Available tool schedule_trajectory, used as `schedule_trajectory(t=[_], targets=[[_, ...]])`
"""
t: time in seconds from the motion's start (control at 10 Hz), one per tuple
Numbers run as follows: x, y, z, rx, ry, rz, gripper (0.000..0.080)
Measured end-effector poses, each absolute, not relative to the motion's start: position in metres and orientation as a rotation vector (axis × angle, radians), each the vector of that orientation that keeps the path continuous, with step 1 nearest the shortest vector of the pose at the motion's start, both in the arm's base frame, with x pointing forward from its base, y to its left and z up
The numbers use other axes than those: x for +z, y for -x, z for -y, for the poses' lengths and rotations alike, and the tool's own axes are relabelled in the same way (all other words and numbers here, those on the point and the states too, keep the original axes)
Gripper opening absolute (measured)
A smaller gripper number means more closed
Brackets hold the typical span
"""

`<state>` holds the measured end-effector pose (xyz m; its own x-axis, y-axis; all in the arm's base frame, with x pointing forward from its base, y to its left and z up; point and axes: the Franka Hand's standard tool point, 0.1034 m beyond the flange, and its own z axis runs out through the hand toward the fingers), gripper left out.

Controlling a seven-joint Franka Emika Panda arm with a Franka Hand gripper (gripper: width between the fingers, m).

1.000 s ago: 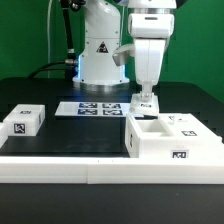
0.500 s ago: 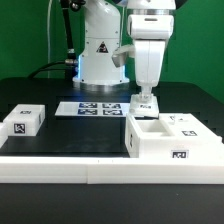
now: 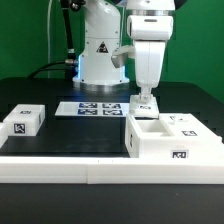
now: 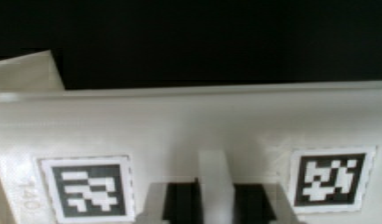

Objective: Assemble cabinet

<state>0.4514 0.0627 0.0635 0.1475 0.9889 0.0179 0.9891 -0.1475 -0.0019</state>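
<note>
You have the gripper (image 3: 146, 98) hanging straight down over the back edge of the cabinet box (image 3: 165, 145). That box sits on the black table (image 3: 80, 135) in the corner where the near edge meets the edge on the exterior view's right. Its open compartment faces up, and one tag shows on its near wall.

The fingers are drawn close together around a small tagged panel (image 3: 146, 102), which sits between their tips just above the box's back rim. You cannot tell from either view whether they actually press on it, or whether the panel touches the box.

Your wrist view is filled by a blurred white surface (image 4: 188, 120) with two tags; which part it belongs to is unclear.

The white block (image 3: 22, 122) lies well apart from the box, near the table's corner on the exterior view's left. The marker board (image 3: 97, 107) lies flat toward the far edge, in front of the arm's base. The border bar (image 3: 90, 168) runs along the near edge, touching the box's near wall.
</note>
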Motion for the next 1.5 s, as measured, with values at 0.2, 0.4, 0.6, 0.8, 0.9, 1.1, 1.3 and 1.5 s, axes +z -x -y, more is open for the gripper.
schedule_trajectory(t=[0.2,0.4,0.6,0.8,0.9,1.1,1.3,1.5], targets=[[0.063,-0.454,-0.064,-0.024,2.368,2.044,0.0068],[0.063,-0.456,-0.063,-0.025,2.370,2.043,0.0068],[0.062,-0.457,-0.061,-0.023,2.374,2.035,0.0068],[0.060,-0.457,-0.059,-0.012,2.375,2.026,0.0068],[0.060,-0.457,-0.059,-0.012,2.375,2.026,0.0068],[0.060,-0.457,-0.059,-0.013,2.375,2.026,0.0068],[0.060,-0.458,-0.059,-0.013,2.368,2.036,0.0069],[0.059,-0.466,-0.063,-0.021,2.320,2.100,0.0069]])
